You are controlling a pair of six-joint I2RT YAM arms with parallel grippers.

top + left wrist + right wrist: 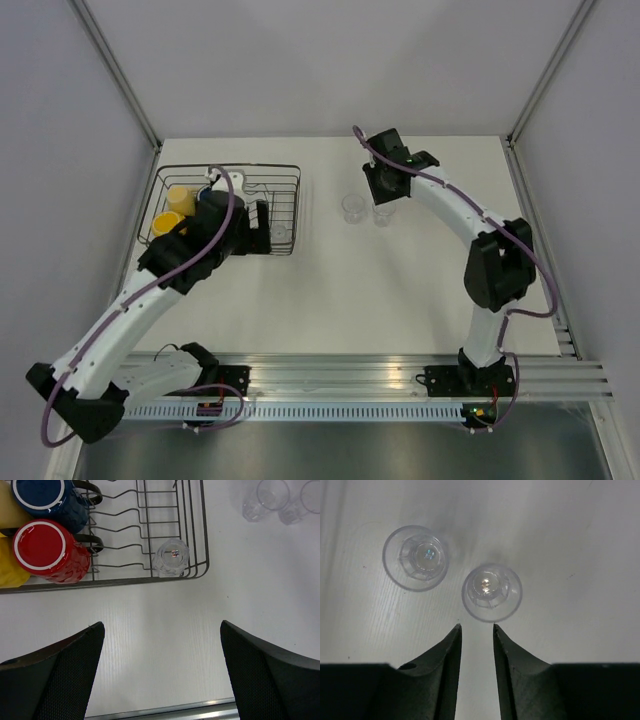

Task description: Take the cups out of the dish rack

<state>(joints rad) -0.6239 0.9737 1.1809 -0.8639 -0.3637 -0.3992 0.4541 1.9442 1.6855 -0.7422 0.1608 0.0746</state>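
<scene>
The black wire dish rack (285, 180) stands at the back left. In the left wrist view the rack (125, 580) holds a red mug (47, 550), a blue mug (47, 500), a bright yellow mug (7, 572), a pale yellow mug (6, 507) and one clear tumbler (171, 556) in its corner. My left gripper (162, 630) is open and empty, held high above the table beside the rack. Two clear tumblers (416, 557) (491, 592) stand on the table. My right gripper (476, 626) hangs just short of the nearer one, its jaws a little apart and empty.
The left arm (150, 290) covers part of the rack in the top view. An aluminium rail (340, 375) runs along the near table edge. Grey walls close in the left, back and right sides.
</scene>
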